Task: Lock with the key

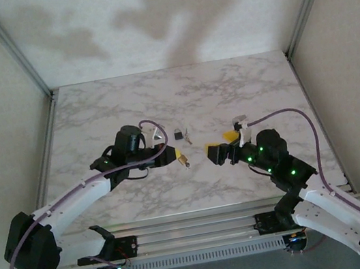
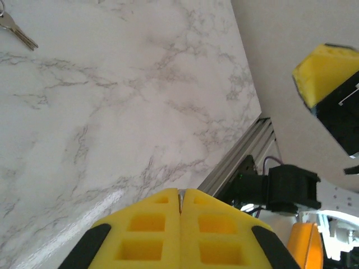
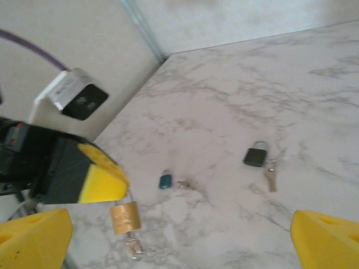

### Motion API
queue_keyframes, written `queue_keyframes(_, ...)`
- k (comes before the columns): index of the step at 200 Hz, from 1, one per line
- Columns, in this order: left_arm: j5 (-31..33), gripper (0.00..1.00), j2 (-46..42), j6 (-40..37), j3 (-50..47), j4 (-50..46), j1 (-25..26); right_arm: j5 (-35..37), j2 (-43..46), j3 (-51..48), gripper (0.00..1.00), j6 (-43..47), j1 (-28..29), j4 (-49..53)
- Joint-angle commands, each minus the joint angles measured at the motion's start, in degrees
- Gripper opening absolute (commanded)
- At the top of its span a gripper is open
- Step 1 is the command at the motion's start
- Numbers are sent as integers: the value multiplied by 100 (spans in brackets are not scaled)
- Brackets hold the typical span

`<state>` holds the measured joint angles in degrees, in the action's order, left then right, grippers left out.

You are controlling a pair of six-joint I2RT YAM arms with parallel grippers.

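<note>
Left fingers pressed shut, pinching shackle of brass padlock; padlock hangs under fingertips, key at its lower end. Right fingers spread wide, empty, near brass padlock. Black padlock, small blue padlock lie on desk beyond.

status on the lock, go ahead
Left gripper shut on brass padlock, key at its underside. Right gripper open, facing it. Blue padlock and black padlock lie beyond, not in the way.
</note>
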<state>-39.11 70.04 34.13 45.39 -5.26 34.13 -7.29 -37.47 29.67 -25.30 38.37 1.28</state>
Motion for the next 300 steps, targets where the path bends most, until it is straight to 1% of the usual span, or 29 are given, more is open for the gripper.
queue_keyframes(1,141,0,33,434,36,593,-38,587,28,-60,99,-330,-85,-131)
queue_keyframes(39,260,0,221,919,-34,1262,-43,622,-185,-23,99,-759,-392,30)
queue_keyframes(79,367,0,510,1273,-11,1781,-67,121,-356,-82,99,-1282,-903,-13)
queue_keyframes(105,404,0,735,1553,-34,2241,-60,-298,-497,-205,98,-1627,-1206,-240)
queue_keyframes(125,357,0,958,1739,7,2463,-67,-591,-609,-265,95,-1835,-1425,-382)
queue_keyframes(129,333,0,997,1782,14,2654,-64,-647,-628,-291,94,-1894,-1467,-421)
queue_keyframes(146,251,0,1174,1950,29,2947,-64,-866,-697,-397,90,-2067,-1629,-639)
queue_keyframes(181,234,0,1450,2109,84,3229,-62,-1056,-775,-438,86,-2294,-1887,-796)
queue_keyframes(225,169,0,1746,2350,111,3565,-51,-1266,-1021,-668,82,-2534,-2033,-1047)
queue_keyframes(249,123,0,1876,2461,138,3730,-21,-1406,-1192,-718,78,-2657,-2096,-1218)
queue_keyframes(265,110,0,1929,2503,146,3807,-6,-1508,-1270,-735,68,-2699,-2130,-1334)
queue_keyframes(278,106,0,1976,2544,163,3863,14,-1557,-1313,-764,64,-2762,-2146,-1427)
queue_keyframes(291,86,0,2000,2581,172,3917,28,-1640,-1370,-809,56,-2801,-2155,-1585)
queue_keyframes(300,86,0,2028,2620,170,3954,30,-1746,-1432,-840,53,-2857,-2159,-1727)
